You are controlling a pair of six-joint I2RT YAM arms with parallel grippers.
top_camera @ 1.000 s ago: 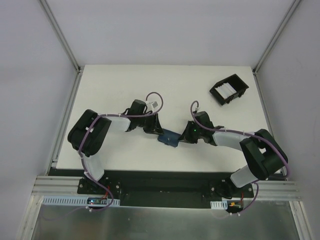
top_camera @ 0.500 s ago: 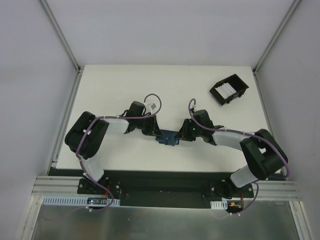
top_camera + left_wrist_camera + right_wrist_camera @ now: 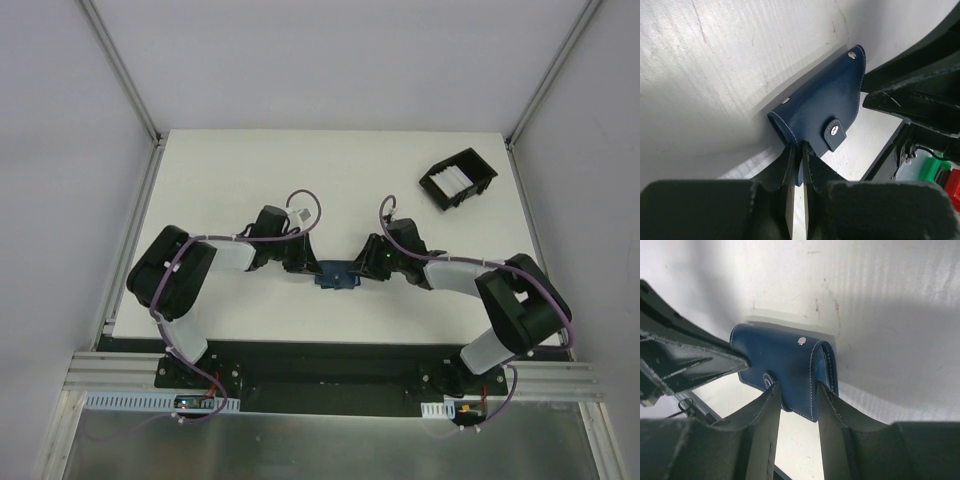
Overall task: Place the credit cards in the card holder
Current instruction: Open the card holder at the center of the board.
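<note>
surface: white table (image 3: pixel 250 170) with faint scratches, grey walls (image 3: pixel 320 60) and metal rails (image 3: pixel 121 70) around it | card holder (image 3: pixel 337 274): dark blue, folded, near the middle front of the table, between both arms | left gripper (image 3: pixel 797 150): fingers pinched tight on its edge | right gripper (image 3: pixel 797 390): fingers open around its folded end | credit cards (image 3: pixel 455 181): whitish, in a black tray (image 3: pixel 485 180) at far right, well apart

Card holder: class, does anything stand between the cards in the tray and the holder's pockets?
Yes. The holder is folded shut, its snap tab over the edge, closing off the pockets. The left hand pinches it and the right hand is opening. The cards sit inside the walls of the tray.
</note>
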